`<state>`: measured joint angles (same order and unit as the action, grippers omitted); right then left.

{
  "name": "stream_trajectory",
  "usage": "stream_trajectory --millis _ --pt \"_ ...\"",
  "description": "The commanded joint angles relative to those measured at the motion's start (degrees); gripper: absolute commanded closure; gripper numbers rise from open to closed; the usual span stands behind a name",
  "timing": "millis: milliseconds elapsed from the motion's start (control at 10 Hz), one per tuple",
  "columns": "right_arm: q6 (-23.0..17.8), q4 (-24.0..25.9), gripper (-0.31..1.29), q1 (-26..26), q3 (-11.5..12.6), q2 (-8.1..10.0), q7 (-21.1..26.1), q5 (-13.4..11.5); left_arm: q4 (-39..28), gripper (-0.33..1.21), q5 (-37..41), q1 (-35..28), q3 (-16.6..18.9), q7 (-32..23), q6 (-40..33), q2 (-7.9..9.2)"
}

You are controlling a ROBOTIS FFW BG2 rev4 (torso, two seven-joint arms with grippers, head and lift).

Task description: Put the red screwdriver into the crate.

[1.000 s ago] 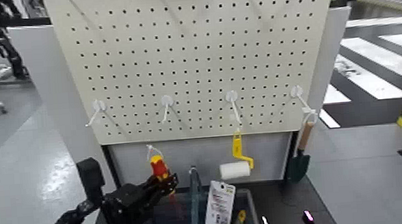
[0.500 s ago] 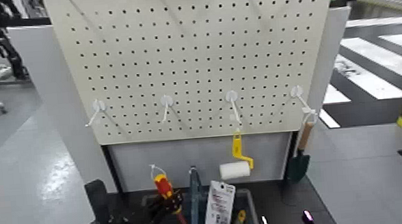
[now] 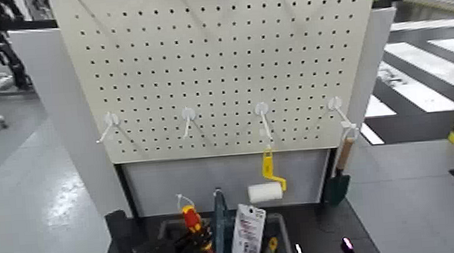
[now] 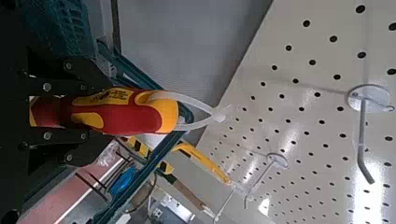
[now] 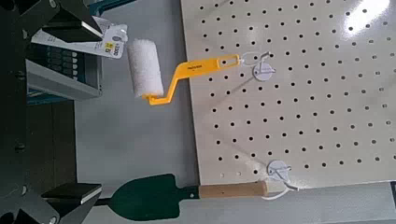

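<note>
**Holding a red-handled screwdriver [image 3: 192, 218] at a dark grey-blue plastic crate [image 3: 285, 230]**

Rises across the background as a wide cream perforated pegboard [image 3: 218, 67], with four white hooks in a row. Sits below, at the foot of the board, as the thick-rimmed crate, with a white printed card [image 3: 248, 233] slanting up inside. Reaches in at the left with the black left hand [image 4: 101, 108], pressed around the screwdriver's handle. Waits at the right with the black right hand [image 5: 75, 110], spread wide and gripping nothing. Hangs from the rightmost hook as a green-bladed trowel with a wooden handle [image 3: 337, 187]. Hangs from the next hook inward as a yellow-handled white paint roller [image 3: 265, 192]. Leans, in the left hand's pinch, as the screwdriver, its yellow-banded handle up and its red shaft angling down toward the crate's left part; cannot tell whether touching anything inside. Dangles a white loop [image 4: 198, 105] from the handle's end.
</note>
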<state>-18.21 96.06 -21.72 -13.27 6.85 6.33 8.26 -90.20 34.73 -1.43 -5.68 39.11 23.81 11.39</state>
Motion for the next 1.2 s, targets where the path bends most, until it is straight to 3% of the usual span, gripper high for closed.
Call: stream_trajectory --millis 100,200,300,400,500,1000,1200 --pt "-0.15 0.0 0.16 -0.07 0.0 0.0 0.0 0.0 0.11 1.03 0.51 0.11 0.06 0.0 1.41 0.03" --pt "-0.15 0.0 0.16 -0.07 0.0 0.0 0.0 0.09 0.11 0.76 1.21 0.11 -0.12 0.0 1.24 0.12" --pt "-0.15 0.0 0.16 -0.07 0.0 0.0 0.0 0.09 0.11 0.39 1.39 0.02 -0.12 0.0 0.8 0.12" --pt "-0.24 0.0 0.16 0.01 0.0 0.0 0.0 0.09 0.11 0.19 1.39 0.02 -0.29 0.0 0.01 0.12" --pt "-0.24 0.0 0.16 -0.07 0.0 0.0 0.0 0.09 0.11 0.11 1.74 0.02 -0.21 0.0 -0.87 0.21" --pt "-0.24 -0.18 0.16 0.01 0.0 0.09 0.0 0.26 0.02 0.12 1.65 -0.06 0.85 1.23 -5.35 0.74" --pt "-0.33 -0.26 0.16 0.01 0.09 0.09 0.0 0.35 -2.0 0.12 -3.36 -0.42 1.73 0.26 -8.78 0.74"
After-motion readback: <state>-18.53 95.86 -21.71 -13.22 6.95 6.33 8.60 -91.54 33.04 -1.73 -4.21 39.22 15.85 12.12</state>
